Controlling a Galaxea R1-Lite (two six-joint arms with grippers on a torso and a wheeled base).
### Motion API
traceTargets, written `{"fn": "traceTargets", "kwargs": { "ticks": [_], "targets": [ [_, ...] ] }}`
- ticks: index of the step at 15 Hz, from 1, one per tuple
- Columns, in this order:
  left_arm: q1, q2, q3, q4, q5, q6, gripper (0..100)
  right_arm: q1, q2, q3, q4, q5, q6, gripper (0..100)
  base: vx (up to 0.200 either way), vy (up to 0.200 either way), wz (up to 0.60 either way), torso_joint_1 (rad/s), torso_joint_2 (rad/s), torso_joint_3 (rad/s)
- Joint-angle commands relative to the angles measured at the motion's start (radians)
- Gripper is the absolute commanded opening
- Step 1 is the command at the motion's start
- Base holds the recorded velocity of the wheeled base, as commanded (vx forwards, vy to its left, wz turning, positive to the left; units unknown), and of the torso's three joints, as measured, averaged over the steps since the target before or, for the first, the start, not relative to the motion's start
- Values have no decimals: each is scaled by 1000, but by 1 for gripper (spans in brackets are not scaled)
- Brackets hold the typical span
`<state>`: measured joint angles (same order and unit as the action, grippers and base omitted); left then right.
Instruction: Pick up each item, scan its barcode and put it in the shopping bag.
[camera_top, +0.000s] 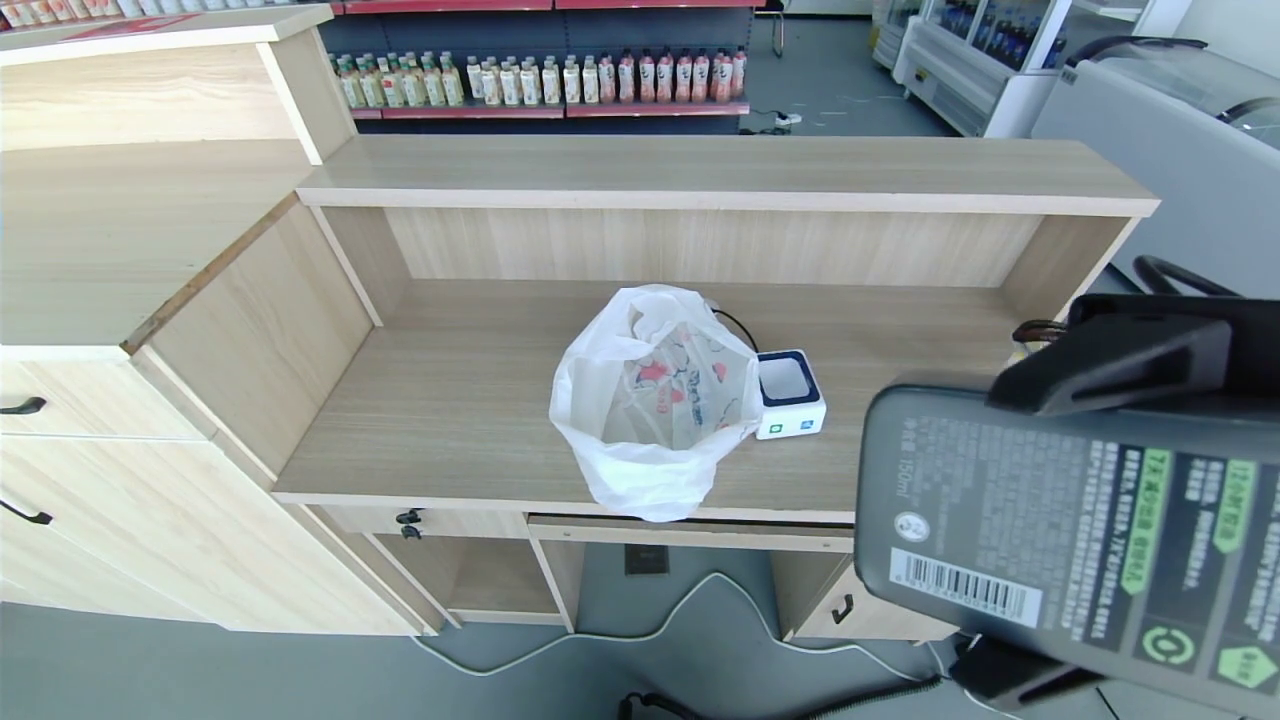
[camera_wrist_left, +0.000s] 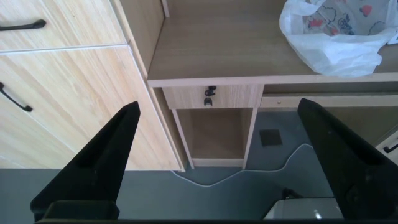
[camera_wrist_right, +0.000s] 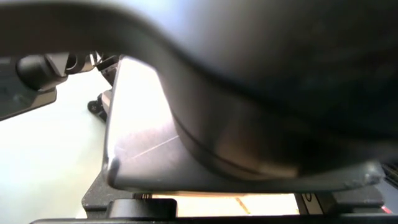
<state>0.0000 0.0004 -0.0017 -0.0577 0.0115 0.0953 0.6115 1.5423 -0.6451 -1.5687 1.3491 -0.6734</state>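
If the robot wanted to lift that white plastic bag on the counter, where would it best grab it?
Probably the raised rim at the back top of the shopping bag, coming straight down from above. The bag is soft and stands with its mouth open upward, so its sides would just crumple, and the scanner sits close at its right side.

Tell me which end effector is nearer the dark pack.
Right. The right end effector clamps the dark pack; the left end effector is open, high before the counter, away from it.
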Motion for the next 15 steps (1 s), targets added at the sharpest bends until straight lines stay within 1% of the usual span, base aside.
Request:
{"fn": "traceTargets", "kwargs": {
  "ticks": [1,3,6,15],
  "targets": [
    [0,0,0,-1,1,0,100,-41,-85,68,13,1,2,0,0,0,0,0,0,0],
    [0,0,0,-1,1,0,100,-68,-139,117,35,-1,0,0,0,0,0,0,0,0],
    [0,0,0,-1,1,0,100,-90,-149,122,35,-13,-2,0,0,0,0,0,0,0],
    [0,0,0,-1,1,0,100,-95,-200,147,33,-15,-2,0,0,0,0,0,0,0]
  ]
}}
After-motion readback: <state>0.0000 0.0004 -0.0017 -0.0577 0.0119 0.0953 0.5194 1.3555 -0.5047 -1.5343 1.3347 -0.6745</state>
